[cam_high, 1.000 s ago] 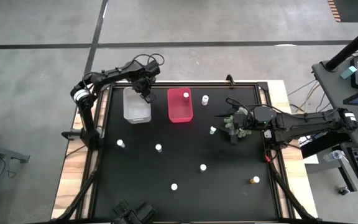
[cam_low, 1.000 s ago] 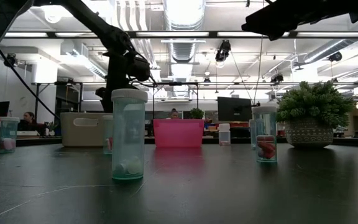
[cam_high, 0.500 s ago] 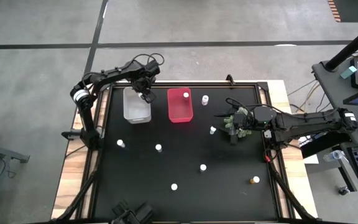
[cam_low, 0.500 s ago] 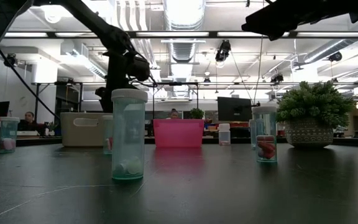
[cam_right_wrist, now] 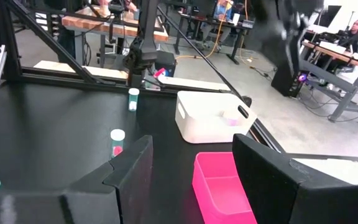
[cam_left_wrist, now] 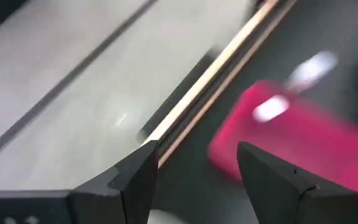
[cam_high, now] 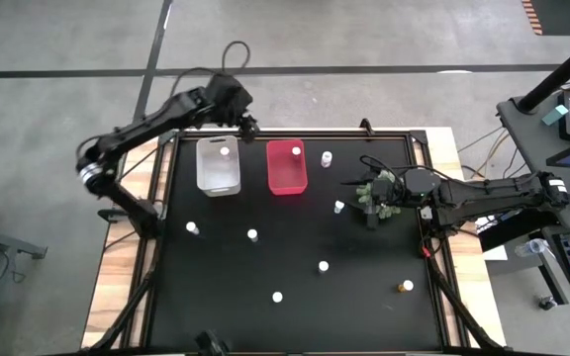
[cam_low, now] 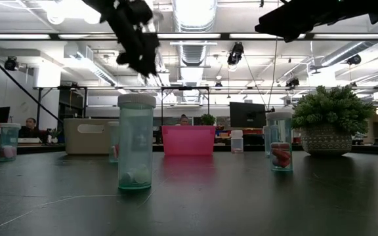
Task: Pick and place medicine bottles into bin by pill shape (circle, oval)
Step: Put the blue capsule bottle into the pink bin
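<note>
Drop step done: left gripper point(cam_high: 248, 121) released, empty, at 12 o'clock past clear bin point(cam_high: 218, 166). Right gripper point(cam_high: 369, 201) released, waiting. Next: fetch another bottle point(cam_high: 252, 235).

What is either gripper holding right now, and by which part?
Nothing. The left gripper is open and empty, up over the table's far edge beyond the translucent whitish tub. The right gripper is open and empty too, beside the green spiky plant ball.
</note>
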Tool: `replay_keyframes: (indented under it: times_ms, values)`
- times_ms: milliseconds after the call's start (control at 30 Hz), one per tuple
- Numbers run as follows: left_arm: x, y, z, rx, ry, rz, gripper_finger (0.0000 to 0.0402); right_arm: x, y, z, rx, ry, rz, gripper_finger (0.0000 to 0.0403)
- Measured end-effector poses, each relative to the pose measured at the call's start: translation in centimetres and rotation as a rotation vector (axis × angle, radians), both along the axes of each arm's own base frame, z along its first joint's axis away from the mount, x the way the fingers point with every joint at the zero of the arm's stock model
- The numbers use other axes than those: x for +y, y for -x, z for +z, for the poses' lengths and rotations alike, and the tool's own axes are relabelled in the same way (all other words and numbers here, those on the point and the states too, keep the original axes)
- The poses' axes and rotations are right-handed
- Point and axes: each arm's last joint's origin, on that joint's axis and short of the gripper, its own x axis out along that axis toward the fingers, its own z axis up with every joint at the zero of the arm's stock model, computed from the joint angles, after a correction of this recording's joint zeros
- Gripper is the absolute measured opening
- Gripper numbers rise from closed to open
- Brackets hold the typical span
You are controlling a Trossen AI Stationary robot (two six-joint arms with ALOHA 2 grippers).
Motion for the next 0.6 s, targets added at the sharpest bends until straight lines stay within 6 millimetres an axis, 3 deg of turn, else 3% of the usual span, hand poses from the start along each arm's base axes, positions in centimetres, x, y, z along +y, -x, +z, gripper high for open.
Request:
replay_keyframes:
  times_ms: [100,200,367,600]
  values:
    - [-2.4,-0.1,1.3,-0.193,-0.036,-0.148,0.0203,0.0,0.0,0.0,0.0,-0.004,-0.001,0.0215]
    - [-5.3,-0.1,1.1,-0.31,-0.055,-0.23,0.0203,0.0,0.0,-0.1,0.004,-0.009,-0.001,0.0215]
    - [-9.9,-0.1,-0.7,-0.422,-0.054,-0.355,0.0203,0.0,0.0,-0.3,0.027,-0.028,-0.004,0.0215]
    - [-15.2,-0.4,-4.7,-0.508,0.007,-0.521,0.0203,0.0,0.1,-0.3,0.027,-0.04,-0.006,0.0215]
